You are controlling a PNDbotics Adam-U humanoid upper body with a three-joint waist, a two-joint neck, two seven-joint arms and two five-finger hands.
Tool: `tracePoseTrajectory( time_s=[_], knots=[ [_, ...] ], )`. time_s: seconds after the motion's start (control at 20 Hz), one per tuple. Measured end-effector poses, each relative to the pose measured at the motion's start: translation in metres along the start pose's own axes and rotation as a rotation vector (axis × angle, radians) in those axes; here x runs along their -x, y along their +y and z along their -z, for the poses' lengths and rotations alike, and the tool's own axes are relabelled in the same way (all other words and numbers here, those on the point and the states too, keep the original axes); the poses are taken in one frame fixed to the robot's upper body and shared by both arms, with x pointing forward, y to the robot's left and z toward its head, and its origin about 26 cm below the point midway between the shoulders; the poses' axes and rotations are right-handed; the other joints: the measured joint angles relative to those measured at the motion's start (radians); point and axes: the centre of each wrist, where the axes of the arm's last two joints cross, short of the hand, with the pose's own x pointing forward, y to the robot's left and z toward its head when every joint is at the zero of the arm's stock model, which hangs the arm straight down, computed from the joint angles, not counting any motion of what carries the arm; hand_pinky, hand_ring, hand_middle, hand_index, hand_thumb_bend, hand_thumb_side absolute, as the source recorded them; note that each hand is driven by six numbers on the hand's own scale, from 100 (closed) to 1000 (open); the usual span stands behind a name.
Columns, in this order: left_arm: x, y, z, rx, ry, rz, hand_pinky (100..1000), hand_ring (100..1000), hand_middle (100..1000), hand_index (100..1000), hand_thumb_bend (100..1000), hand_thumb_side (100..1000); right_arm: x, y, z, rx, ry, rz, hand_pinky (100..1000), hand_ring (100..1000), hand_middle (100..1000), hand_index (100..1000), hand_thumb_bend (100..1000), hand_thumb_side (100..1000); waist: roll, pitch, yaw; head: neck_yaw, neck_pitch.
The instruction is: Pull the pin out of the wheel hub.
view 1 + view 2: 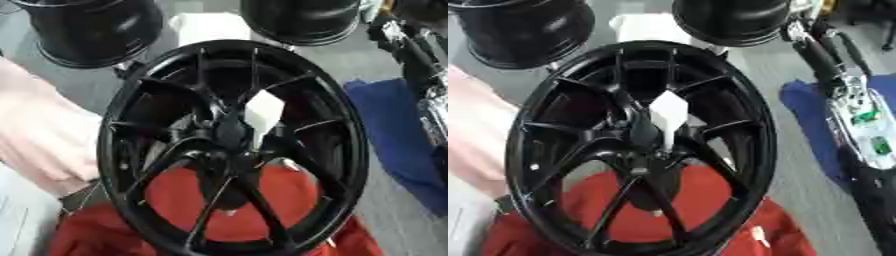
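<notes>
The lower rim of the black wheel [229, 150] is cut off at the bottom edge of both views, so I cannot see how it rests on the red cloth [262, 200] under it. The wheel stands tilted toward me, its spokes meeting at the hub [654, 150]. A white pin [668, 114] with a blocky, faceted head sticks out of the hub, just right of the centre; its shaft runs down into the hub and where it ends is hidden there.

My right arm comes down the right side of the right eye view, black and silver with green parts on it. My right robot hand [811, 37] shows only as dark fingers near the upper right, well apart from the pin, and I cannot tell whether they are curled or straight. My left robot hand does not show in either view.

A pale, blurred shape [39, 135] fills the left edge beside the wheel; I cannot make out what it is. Two more black wheels [92, 30] are cut off at the top, with a white object [210, 27] between them. A blue cloth [394, 135] lies at the right.
</notes>
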Motion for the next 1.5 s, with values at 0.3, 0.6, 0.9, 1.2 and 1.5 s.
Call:
tracePoseTrajectory(
  time_s=[0.3,0.6,0.9,1.2,1.5],
  knots=[
    [0.001,-0.001,-0.001,0.001,0.005,-0.005,706,672,626,696,624,633,0.001,0.001,0.0,-0.001,0.001,0.003,943,829,684,678,100,642,0.0,0.0,0.0,0.007,0.0],
    [0.001,-0.001,-0.001,0.002,0.008,-0.004,707,671,627,696,620,633,-0.003,0.002,0.002,-0.017,-0.032,0.008,940,834,695,686,100,585,0.0,0.0,0.0,0.017,0.0],
    [0.001,0.0,-0.002,0.002,0.01,-0.002,708,671,627,695,616,634,-0.049,-0.011,0.018,-0.14,-0.25,-0.131,925,835,708,703,100,472,-0.007,0.0,0.0,0.018,0.005],
    [0.001,0.0,-0.002,0.005,0.01,0.0,708,670,627,695,614,634,-0.103,-0.028,0.034,-0.363,-0.435,-0.333,919,841,723,722,100,440,-0.012,0.0,-0.001,0.017,0.009],
    [0.001,0.0,-0.002,0.009,0.008,0.004,709,670,627,695,611,635,-0.143,-0.039,0.042,-0.604,-0.543,-0.54,914,845,737,739,114,436,-0.012,0.011,0.005,0.013,0.008]
  ],
)
